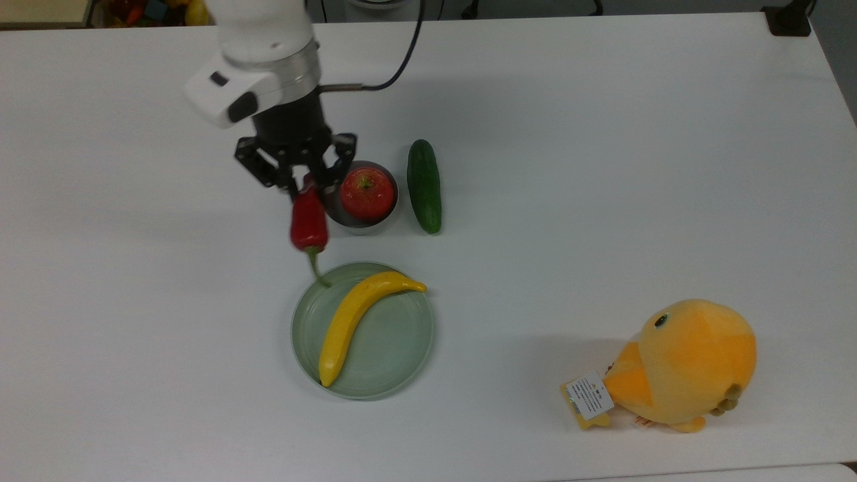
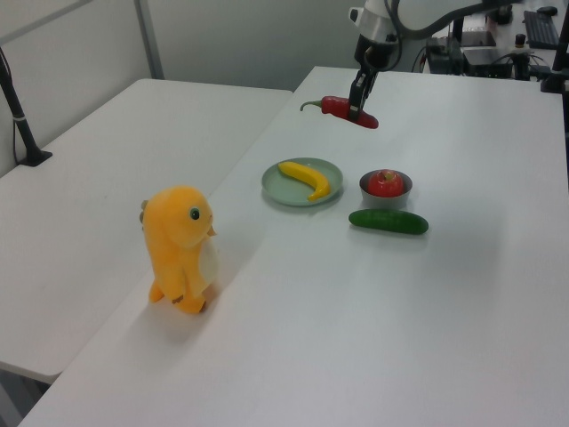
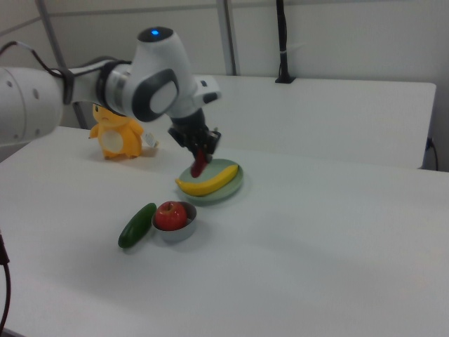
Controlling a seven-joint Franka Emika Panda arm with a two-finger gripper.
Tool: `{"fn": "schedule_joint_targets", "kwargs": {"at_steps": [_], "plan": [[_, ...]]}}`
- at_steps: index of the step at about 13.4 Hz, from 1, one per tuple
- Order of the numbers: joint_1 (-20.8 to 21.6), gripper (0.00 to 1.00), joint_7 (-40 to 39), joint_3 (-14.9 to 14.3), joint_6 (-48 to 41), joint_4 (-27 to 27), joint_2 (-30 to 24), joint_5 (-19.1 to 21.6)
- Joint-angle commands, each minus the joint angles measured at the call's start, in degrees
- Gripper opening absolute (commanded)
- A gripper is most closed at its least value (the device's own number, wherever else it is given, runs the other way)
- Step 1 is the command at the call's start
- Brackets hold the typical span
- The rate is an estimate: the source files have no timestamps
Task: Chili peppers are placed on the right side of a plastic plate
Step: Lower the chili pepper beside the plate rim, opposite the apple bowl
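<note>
Transport is the step you are in: your gripper [image 1: 304, 186] is closed on the pointed end of the chili [image 1: 308, 224], which hangs well above the table [image 1: 602, 167] with its green stem held out nearly level. In the top view the chili sits at about 11 o'clock from the plastic plate [image 1: 395, 361], with the stem tip lying over the plate's rim; the left view shows it is still high in the air, so nothing is touching.

In the top view, the plate carries a banana [image 1: 355, 321] running diagonally from about 1 o'clock to 7 o'clock. Just off the plate at 12 o'clock stands the grey bowl [image 1: 335, 213] with an apple [image 1: 366, 194], and the cucumber [image 1: 424, 185] lies beside it. The plush toy [image 1: 683, 365] sits far off at about 4 o'clock.

Next, you need to carry the chili to the bare table beside the plate. Which side counts as right depends on the viewpoint, so settle that first. Then lower until the chili rests on the table, clear of the rim and the bowl, and only then open the fingers.
</note>
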Motion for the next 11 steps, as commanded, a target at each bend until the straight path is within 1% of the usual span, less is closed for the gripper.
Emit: {"fn": "schedule_joint_targets", "kwargs": {"at_steps": [1, 2, 5, 9, 11], "plan": [[-3.13, 0.0, -3.48, -0.33, 7.69, 1.48, 4.94, 2.48], [-3.92, 0.0, -3.49, -0.33, 9.28, 1.56, 5.99, 2.48], [-4.81, 0.0, -3.49, -0.25, 12.71, 5.33, 11.61, 2.65], [-4.9, 0.0, -3.4, -0.25, 19.12, 5.52, 15.21, 2.65], [-4.9, 0.0, -3.31, -0.25, 20.88, 5.61, 16.89, 2.65]]}}
